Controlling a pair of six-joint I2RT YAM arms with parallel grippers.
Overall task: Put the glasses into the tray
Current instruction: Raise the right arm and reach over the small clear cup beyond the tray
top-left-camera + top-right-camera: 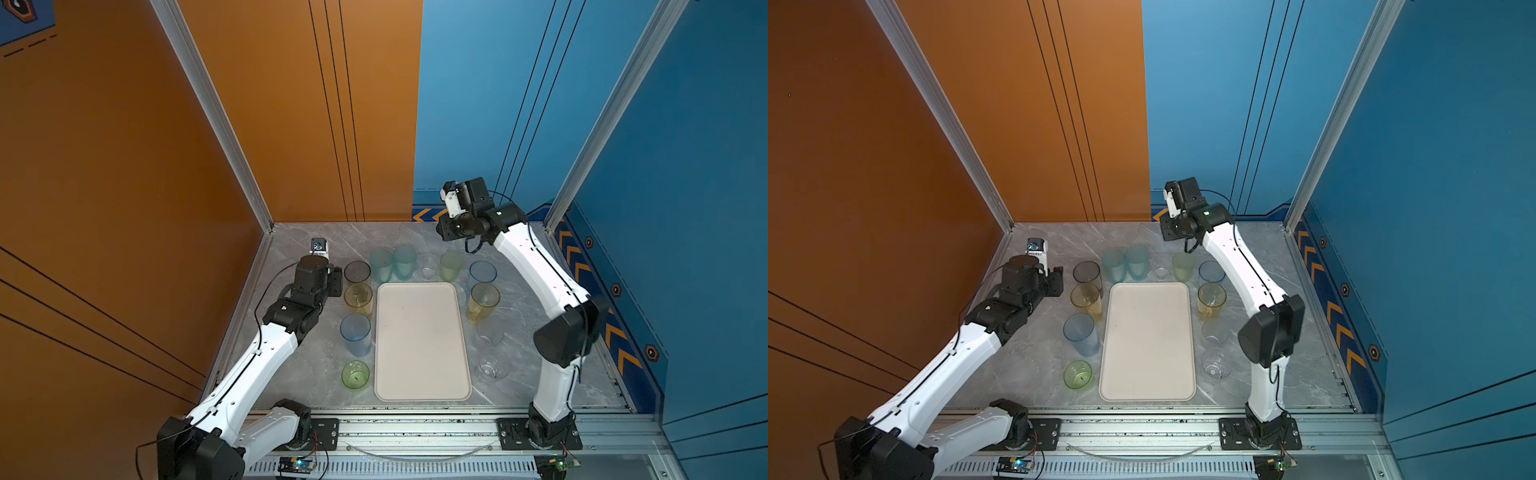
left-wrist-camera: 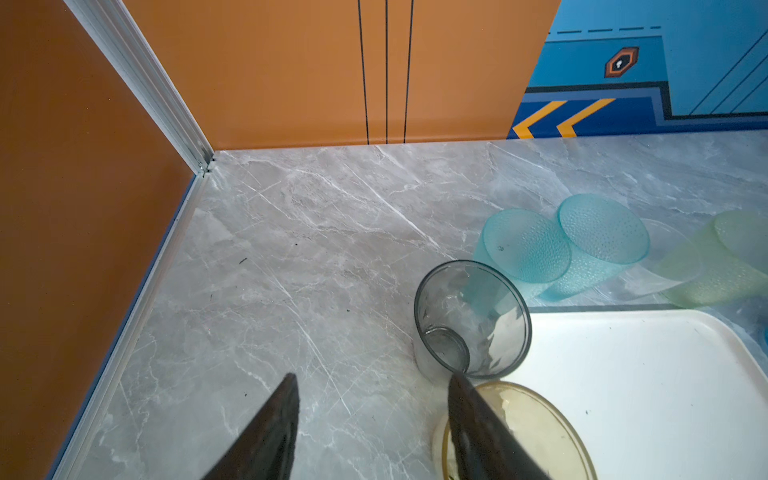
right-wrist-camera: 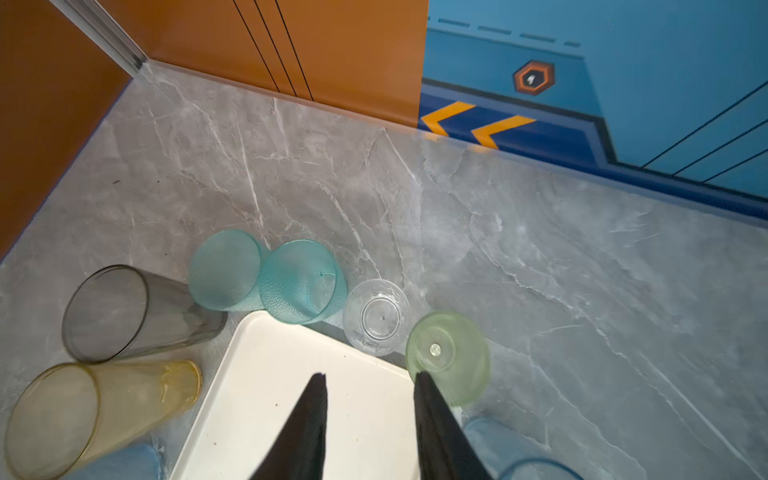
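The left gripper (image 2: 372, 386) hangs well above the marble table (image 2: 311, 249), jaws released, with only bare marble between them. Just ahead of one of its fingers (image 2: 473, 424) the smoky grey glass (image 2: 473, 320) stands upright. The same finger overlaps the rim of a yellow glass (image 2: 540, 432); I cannot tell whether they touch. Beyond the grey glass, two frosted teal glasses (image 2: 528, 245) stand side by side.

The right gripper (image 3: 370, 386) is raised above the far end of the tray (image 3: 266, 374). Its jaws are parted and grasp nothing, and the cream tray floor shows between them. Just ahead of one fingertip stands a pale green glass (image 3: 446, 357), with a short clear glass (image 3: 376, 318) beside it.

In both top views the glasses (image 1: 355, 332) stand on the marble, ringed around the tray outside its rim
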